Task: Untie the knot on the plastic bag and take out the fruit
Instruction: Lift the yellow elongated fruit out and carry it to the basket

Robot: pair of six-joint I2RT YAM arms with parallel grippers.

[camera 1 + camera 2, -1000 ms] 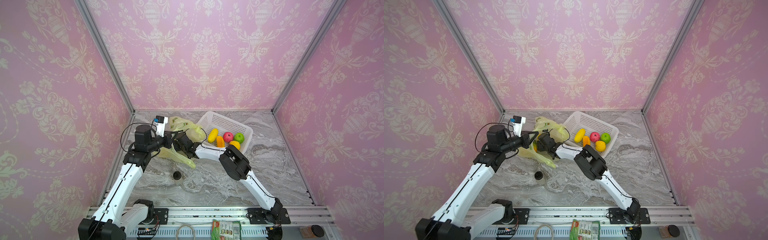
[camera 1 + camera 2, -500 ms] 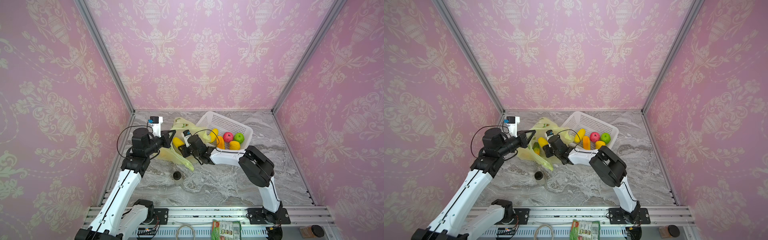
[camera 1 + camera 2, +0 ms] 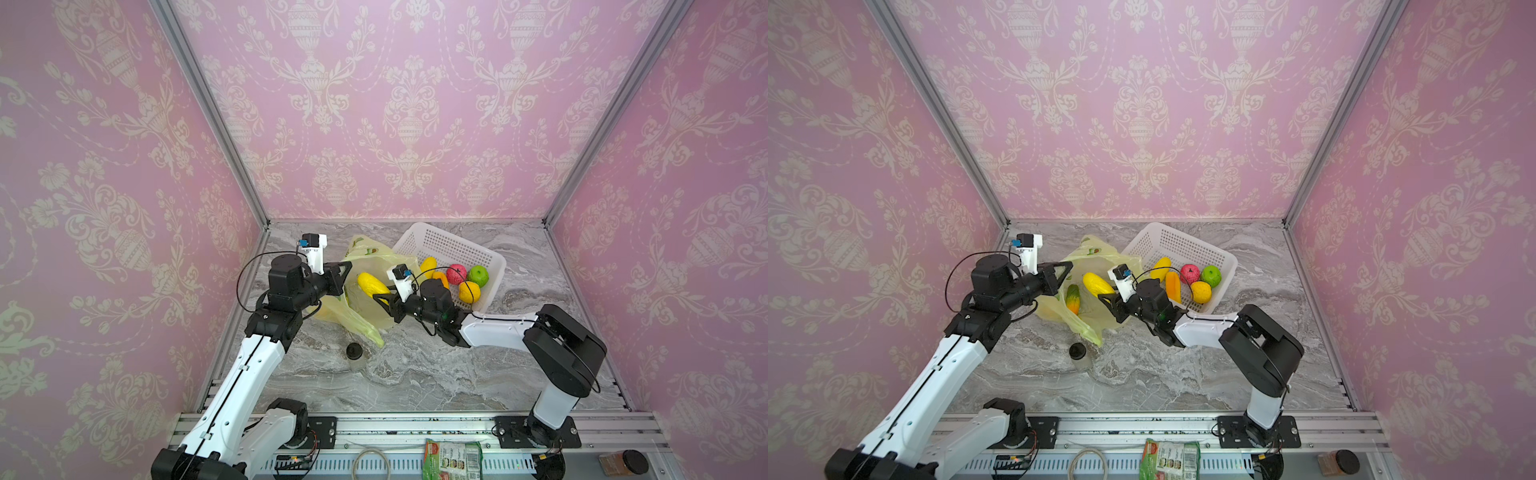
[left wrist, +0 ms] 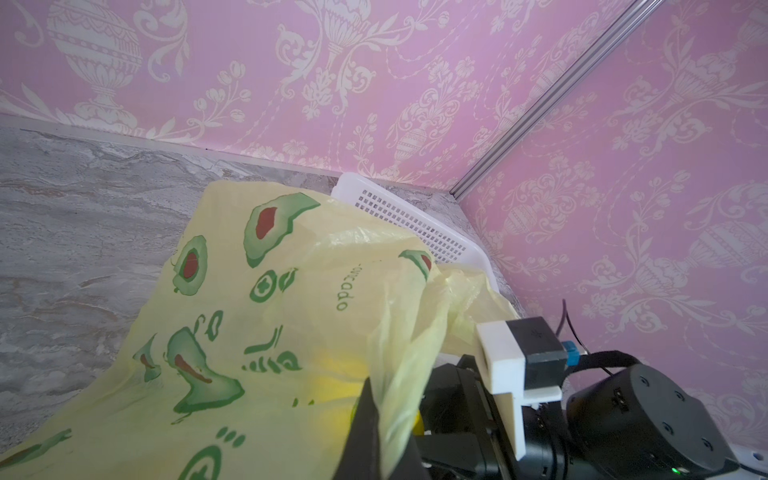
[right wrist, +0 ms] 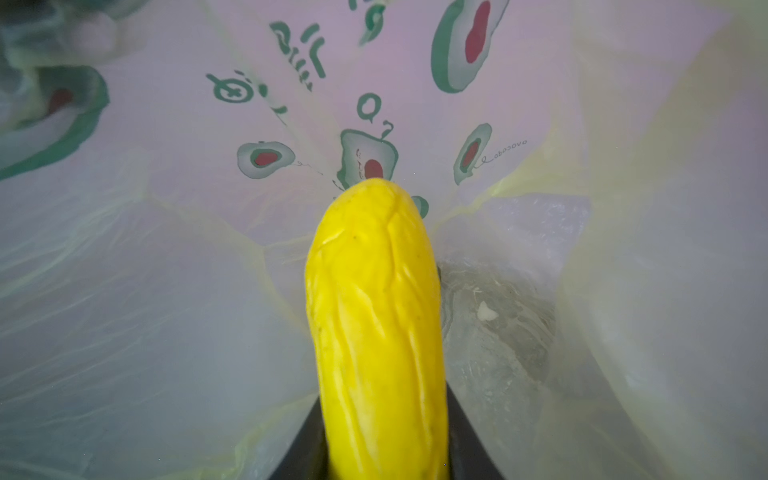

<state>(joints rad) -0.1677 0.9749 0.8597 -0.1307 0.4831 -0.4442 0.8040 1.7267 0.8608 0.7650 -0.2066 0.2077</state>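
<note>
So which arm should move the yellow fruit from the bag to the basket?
Right. The right gripper clamps the yellow fruit inside the plastic bag, and the basket sits on its side. The left gripper is pinching the bag's rim up.

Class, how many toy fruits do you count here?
7. Five in the white basket: yellow oval, orange piece, pink-red ball, green apple, yellow-orange ball. A long yellow fruit in the right end effector inside the plastic bag; a green-orange fruit there too. Others may be hidden.
</note>
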